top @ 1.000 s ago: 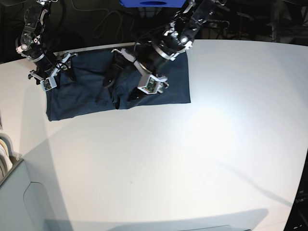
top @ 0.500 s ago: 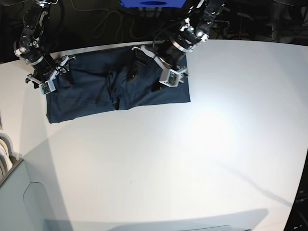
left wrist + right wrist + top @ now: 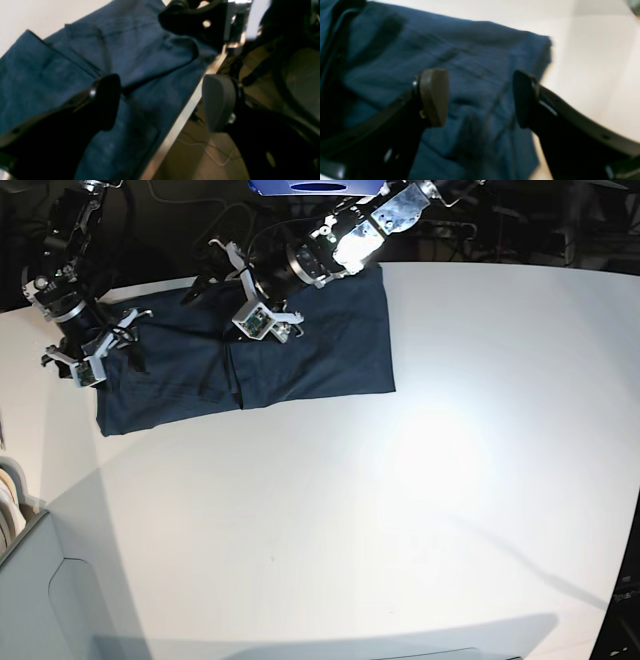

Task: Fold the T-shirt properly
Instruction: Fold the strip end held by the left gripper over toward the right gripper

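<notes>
We found the T-shirt [image 3: 300,350] lying flat on the white table [image 3: 400,510], up at about eleven o'clock in the base view, its far edge along the table's rim. It was folded into a long dark-blue band with a crease running across near its middle.

The left gripper [image 3: 218,284] hung over the shirt's far edge, at about twelve o'clock of the cloth. In its wrist view the jaws stood spread wide, one finger [image 3: 106,100] above the cloth and the other out past the table's metal rim, over the floor. Nothing lay between them, and we could not tell whether the near finger touched the fabric.

The right gripper [image 3: 125,345] sat at the shirt's nine o'clock end, over the corner nearest that arm. Its wrist view was blurred, but the two pads [image 3: 433,96] were clearly parted, a good gap between them, with blue cloth [image 3: 475,75] showing in the gap and the shirt's edge and bare table at two o'clock. We saw no fabric pinched there; whether the tips rested on the cloth we could not tell.
</notes>
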Robot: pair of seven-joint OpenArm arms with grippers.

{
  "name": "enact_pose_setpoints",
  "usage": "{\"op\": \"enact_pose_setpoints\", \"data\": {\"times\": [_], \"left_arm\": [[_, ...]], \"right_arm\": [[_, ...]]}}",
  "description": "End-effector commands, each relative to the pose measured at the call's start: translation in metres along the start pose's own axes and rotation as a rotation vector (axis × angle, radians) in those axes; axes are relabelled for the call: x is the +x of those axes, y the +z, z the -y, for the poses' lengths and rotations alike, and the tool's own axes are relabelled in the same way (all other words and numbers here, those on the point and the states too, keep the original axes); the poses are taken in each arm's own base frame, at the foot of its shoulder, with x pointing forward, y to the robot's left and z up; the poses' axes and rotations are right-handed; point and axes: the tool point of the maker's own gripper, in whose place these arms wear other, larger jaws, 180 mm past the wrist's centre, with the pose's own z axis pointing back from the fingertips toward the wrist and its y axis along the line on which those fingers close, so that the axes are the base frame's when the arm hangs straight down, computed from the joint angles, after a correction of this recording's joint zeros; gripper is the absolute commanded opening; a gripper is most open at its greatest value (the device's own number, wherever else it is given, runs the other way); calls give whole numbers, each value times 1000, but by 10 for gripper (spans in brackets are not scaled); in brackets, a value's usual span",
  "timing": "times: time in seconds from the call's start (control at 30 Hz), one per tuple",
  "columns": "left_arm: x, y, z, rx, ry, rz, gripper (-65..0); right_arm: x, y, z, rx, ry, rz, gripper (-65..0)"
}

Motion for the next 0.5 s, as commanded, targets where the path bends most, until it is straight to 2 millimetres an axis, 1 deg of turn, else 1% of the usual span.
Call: {"op": "enact_pose_setpoints", "data": {"times": [0.0,0.03,0.07,0.17,0.2,0.23,0.3,0.37,0.4,0.47], "left_arm": [[16,-1,9,-26,0,52,-166],[16,0,8,-24,1,53,-166],[16,3,2,-10,-3,54,-166],[17,20,-17,37,5,62,-166],[17,27,-26,58,20,64,-166],[19,37,-39,89,40,71,-166],[23,55,-57,132,84,89,-166],[24,76,-82,190,124,96,-172],[24,87,-93,221,142,101,-190],[22,110,-118,290,164,101,-258]], "right_arm": [[13,4,8,-16,3,51,-261],[15,5,15,-37,-4,58,-258],[17,7,23,-61,-13,66,-247],[8,10,40,-103,-47,53,-183],[7,8,43,-109,-57,53,-168],[2,6,46,-112,-72,45,-155],[-6,4,53,-120,-95,28,-152],[-13,2,60,-123,-107,12,-152],[-18,1,59,-117,-122,4,-152],[-26,-1,58,-112,-139,-13,-152]]}}
